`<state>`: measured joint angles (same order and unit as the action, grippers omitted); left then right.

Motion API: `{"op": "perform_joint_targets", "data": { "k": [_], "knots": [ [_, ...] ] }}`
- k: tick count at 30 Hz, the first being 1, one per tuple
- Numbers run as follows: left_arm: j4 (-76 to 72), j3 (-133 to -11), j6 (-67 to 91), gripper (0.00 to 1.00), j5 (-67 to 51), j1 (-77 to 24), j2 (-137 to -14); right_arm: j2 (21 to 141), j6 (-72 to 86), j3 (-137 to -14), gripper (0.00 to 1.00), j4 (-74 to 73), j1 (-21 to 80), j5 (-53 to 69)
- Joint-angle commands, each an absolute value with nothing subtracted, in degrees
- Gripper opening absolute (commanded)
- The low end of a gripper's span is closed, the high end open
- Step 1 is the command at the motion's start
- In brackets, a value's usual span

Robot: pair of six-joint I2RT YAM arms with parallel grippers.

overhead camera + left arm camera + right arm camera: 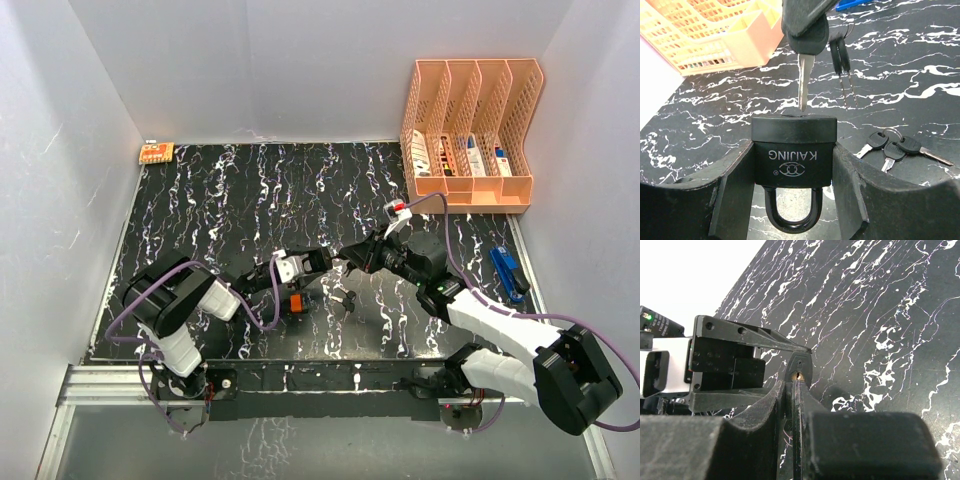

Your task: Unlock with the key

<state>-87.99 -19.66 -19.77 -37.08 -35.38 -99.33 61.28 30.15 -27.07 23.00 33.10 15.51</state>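
Observation:
A black KAIJING padlock [792, 155] is clamped by its body between the fingers of my left gripper [792, 172], with its shackle toward the wrist and its keyhole end facing away. My right gripper [802, 20] is shut on the black head of a key [805, 75]. The silver blade points at the lock and its tip sits at the keyhole [798, 374]; most of the blade is still outside. Two spare keys [844, 67] dangle from the same ring. In the top view both grippers meet above the table's middle, left gripper [318, 262] and right gripper [362, 255].
A loose bunch of keys [895, 147] lies on the black marbled table [230, 210] just right of the lock. An orange file organiser [470, 130] stands at the back right, a blue object [508, 272] by the right edge, and a small orange item [156, 152] at the back left corner.

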Motion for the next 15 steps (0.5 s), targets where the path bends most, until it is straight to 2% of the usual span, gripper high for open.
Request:
{"op": "perform_joint_targets", "data": {
  "k": [1, 15],
  "knots": [
    [-102.4, -19.7, -20.9, 0.00, -41.3, -35.6, -94.4, 61.2, 29.9, -26.8, 0.00, 26.9, 33.3, 14.7],
    [-102.4, -19.4, -21.3, 0.00, -42.0, -35.9, -93.4, 60.3, 30.7, -26.9, 0.00, 27.0, 33.3, 15.7]
  ]
}}
